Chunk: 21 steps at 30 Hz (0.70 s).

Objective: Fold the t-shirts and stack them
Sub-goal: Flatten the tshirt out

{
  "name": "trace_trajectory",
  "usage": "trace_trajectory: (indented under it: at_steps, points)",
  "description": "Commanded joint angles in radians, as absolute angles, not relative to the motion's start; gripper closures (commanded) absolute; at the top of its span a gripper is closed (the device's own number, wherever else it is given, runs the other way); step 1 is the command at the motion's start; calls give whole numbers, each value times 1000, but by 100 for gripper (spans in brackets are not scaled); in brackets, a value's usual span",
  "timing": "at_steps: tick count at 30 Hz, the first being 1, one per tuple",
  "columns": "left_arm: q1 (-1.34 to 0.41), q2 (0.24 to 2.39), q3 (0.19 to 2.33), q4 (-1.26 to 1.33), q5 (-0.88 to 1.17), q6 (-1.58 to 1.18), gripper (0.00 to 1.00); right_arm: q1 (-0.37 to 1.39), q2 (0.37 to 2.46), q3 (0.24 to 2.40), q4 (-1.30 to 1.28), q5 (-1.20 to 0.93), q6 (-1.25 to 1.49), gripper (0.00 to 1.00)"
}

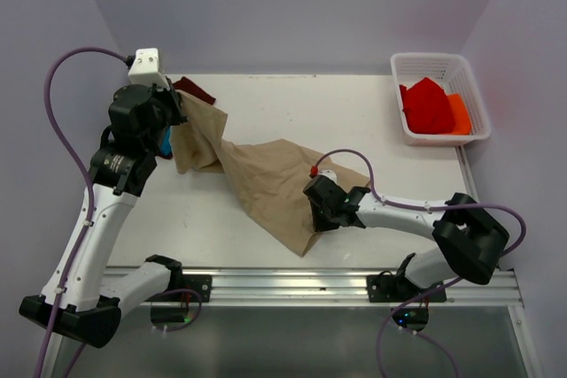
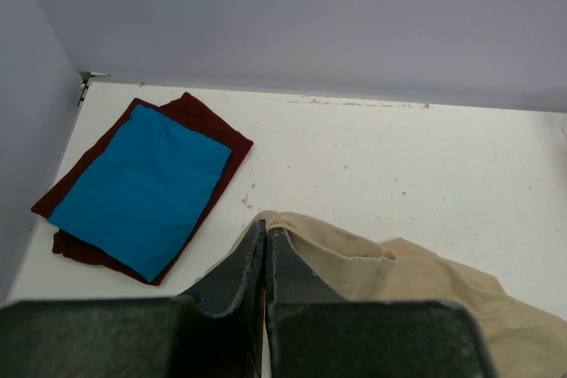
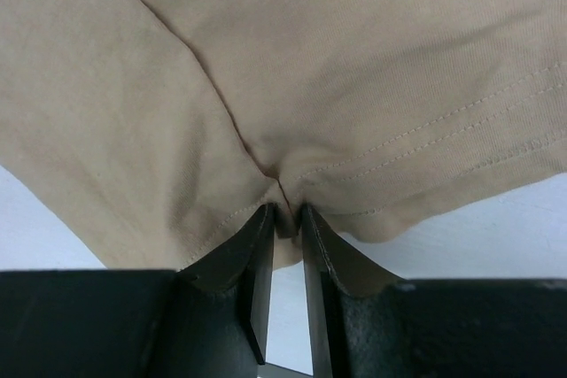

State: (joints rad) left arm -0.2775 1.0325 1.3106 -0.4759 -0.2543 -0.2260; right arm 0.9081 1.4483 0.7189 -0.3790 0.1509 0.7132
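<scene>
A tan t-shirt [image 1: 266,179] lies stretched and crumpled across the table between my two grippers. My left gripper [image 1: 177,117] holds one end lifted at the back left, its jaws shut on a folded edge of the tan cloth [image 2: 425,281]. My right gripper [image 1: 314,205] sits low at the shirt's near right end. There its jaws are still part open around a gathered bit of the stitched hem [image 3: 266,59]. In the left wrist view a folded blue t-shirt [image 2: 142,188] rests on a folded maroon t-shirt [image 2: 208,121] by the back left corner.
A white basket [image 1: 425,57] at the back right holds red cloth [image 1: 427,108] and orange cloth [image 1: 459,114]. Walls close the table [image 1: 292,104] at the back and both sides. A metal rail [image 1: 292,282] runs along the near edge.
</scene>
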Motion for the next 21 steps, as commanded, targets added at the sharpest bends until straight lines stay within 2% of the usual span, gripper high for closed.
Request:
trace_trajectory:
  at_steps: [1, 5, 9, 21]
  points:
    - [-281, 1015, 1310, -417, -261, -241, 100, 920, 1410, 752, -472, 207, 701, 76]
    - [-281, 1016, 1308, -416, -256, -242, 100, 920, 1404, 755, -483, 213, 696, 80]
    - [-281, 1017, 1310, -416, -255, -242, 100, 919, 1428, 753, -463, 198, 696, 97]
    - [-281, 1016, 1302, -413, -253, -242, 100, 923, 1413, 770, -480, 199, 686, 99]
